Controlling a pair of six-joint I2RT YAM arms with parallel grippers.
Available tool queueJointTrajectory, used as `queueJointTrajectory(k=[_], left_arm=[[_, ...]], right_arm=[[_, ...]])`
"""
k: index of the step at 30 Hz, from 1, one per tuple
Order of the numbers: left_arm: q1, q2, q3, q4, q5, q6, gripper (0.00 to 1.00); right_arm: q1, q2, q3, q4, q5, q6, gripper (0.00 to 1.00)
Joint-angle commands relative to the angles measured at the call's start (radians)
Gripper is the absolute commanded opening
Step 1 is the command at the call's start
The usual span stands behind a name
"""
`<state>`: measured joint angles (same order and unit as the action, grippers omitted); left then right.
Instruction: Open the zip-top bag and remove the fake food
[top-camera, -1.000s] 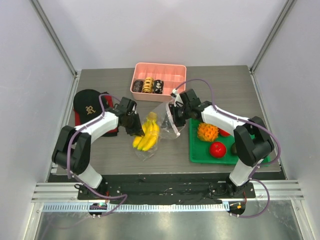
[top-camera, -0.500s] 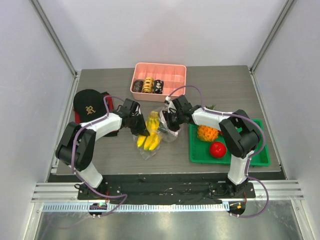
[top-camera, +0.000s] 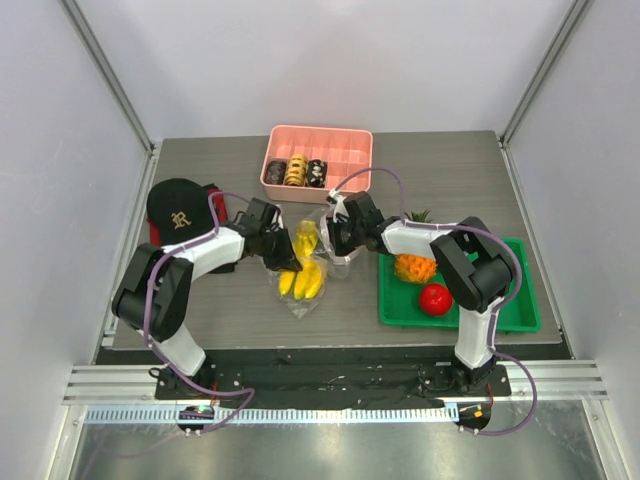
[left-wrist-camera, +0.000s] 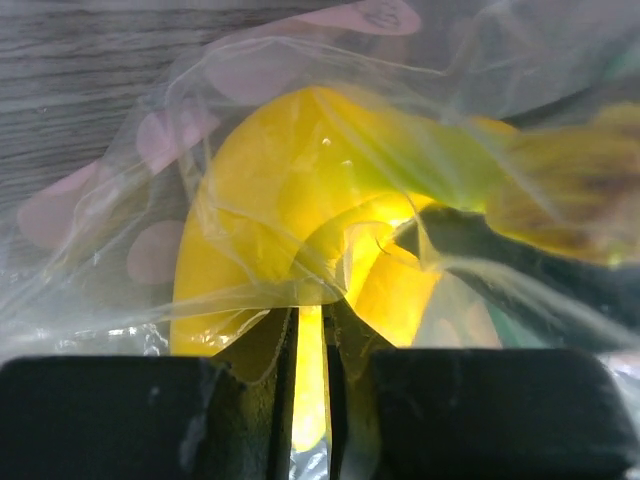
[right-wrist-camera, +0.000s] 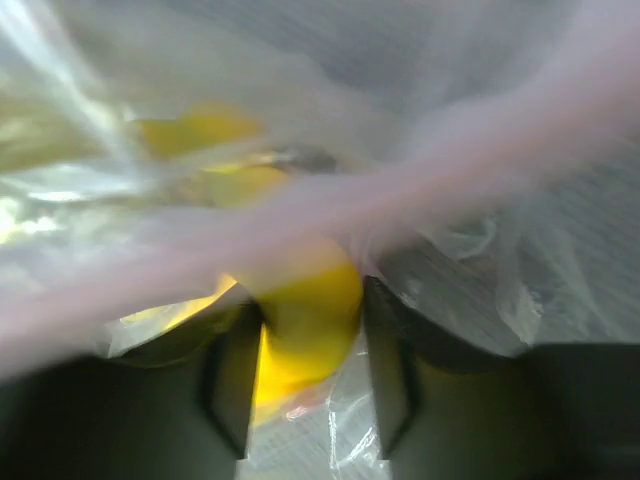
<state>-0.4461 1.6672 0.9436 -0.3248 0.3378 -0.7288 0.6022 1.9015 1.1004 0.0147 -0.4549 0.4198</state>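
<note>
Pinching zip-top bag (left-wrist-camera: 120, 200) film, left fingers (left-wrist-camera: 100, 410) almost shut; right fingers (right-wrist-camera: 225, 390) half open, closing on bag film, beside edge of green tray (top-camera: 392, 308).

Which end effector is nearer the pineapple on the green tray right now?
Right. The right end effector is at the zip-top bag, just left of the pineapple; the left end effector is on the bag's far side, farther away.

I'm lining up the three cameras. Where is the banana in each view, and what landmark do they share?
Top external: the banana lies near the centre of the picture, inside the bag.
Left wrist: it fills the middle of the picture, behind crinkled film.
Right wrist: it sits low in the centre, blurred.
Shared landmark: the clear bag wrapped around the banana shows in all three views.
</note>
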Motion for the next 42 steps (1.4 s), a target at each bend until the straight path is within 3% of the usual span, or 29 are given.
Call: queueJointTrajectory(k=[1, 5, 6, 8, 9, 12, 16, 18, 20, 24, 28, 32, 37, 38, 39, 41, 42], left_arm=[[-0.016, 0.025, -0.035, -0.065, -0.068, 0.052, 0.13], [-0.016, -0.082, 0.003, -0.138, -0.071, 0.074, 0.24], [-0.016, -0.108, 0.030, -0.158, -0.069, 0.086, 0.33], [-0.016, -0.186, 0.064, -0.226, -0.040, 0.097, 0.44], [-0.016, -0.210, 0.096, -0.240, -0.014, 0.098, 0.56], [-0.016, -0.305, 0.141, -0.217, 0.111, 0.063, 0.69], [-0.016, -0.369, 0.182, -0.152, 0.164, -0.053, 0.73], [-0.016, -0.371, 0.211, -0.120, 0.164, -0.081, 0.87], [-0.016, -0.354, 0.233, -0.099, 0.159, -0.122, 0.93], [-0.019, -0.308, 0.268, -0.037, 0.135, -0.201, 0.94], [-0.025, -0.229, 0.337, -0.106, 0.099, -0.189, 0.86], [-0.028, -0.172, 0.397, -0.163, 0.084, -0.159, 0.62], [-0.039, -0.162, 0.443, -0.264, 0.011, -0.087, 0.42], [-0.039, -0.161, 0.458, -0.275, -0.023, -0.080, 0.27], [-0.039, -0.162, 0.462, -0.278, -0.037, -0.077, 0.17], [-0.039, -0.164, 0.481, -0.296, -0.057, -0.069, 0.05], [-0.039, -0.164, 0.483, -0.298, -0.057, -0.070, 0.04]], right_arm=[[0.010, -0.001, 0.024, 0.050, 0.009, -0.016, 0.24], [0.010, -0.059, 0.078, -0.073, 0.053, -0.006, 0.03], [0.008, -0.071, 0.091, -0.134, 0.058, -0.006, 0.02], [0.010, -0.116, 0.128, -0.195, 0.106, -0.012, 0.01], [0.010, -0.133, 0.137, -0.250, 0.120, -0.016, 0.01], [0.013, -0.185, 0.164, -0.334, 0.185, -0.039, 0.02], [0.013, -0.219, 0.184, -0.412, 0.246, -0.059, 0.01], [0.018, -0.237, 0.184, -0.440, 0.274, -0.062, 0.02], [0.027, -0.249, 0.184, -0.456, 0.292, -0.073, 0.01], [0.062, -0.268, 0.210, -0.493, 0.344, -0.096, 0.02], [0.083, -0.294, 0.219, -0.506, 0.392, -0.095, 0.02], [0.102, -0.318, 0.227, -0.519, 0.417, -0.098, 0.01], [0.103, -0.343, 0.230, -0.539, 0.430, -0.095, 0.02], [0.103, -0.352, 0.228, -0.539, 0.429, -0.095, 0.01], [0.103, -0.357, 0.224, -0.541, 0.430, -0.099, 0.01], [0.102, -0.363, 0.219, -0.548, 0.441, -0.108, 0.01], [0.102, -0.364, 0.219, -0.556, 0.447, -0.119, 0.01]])
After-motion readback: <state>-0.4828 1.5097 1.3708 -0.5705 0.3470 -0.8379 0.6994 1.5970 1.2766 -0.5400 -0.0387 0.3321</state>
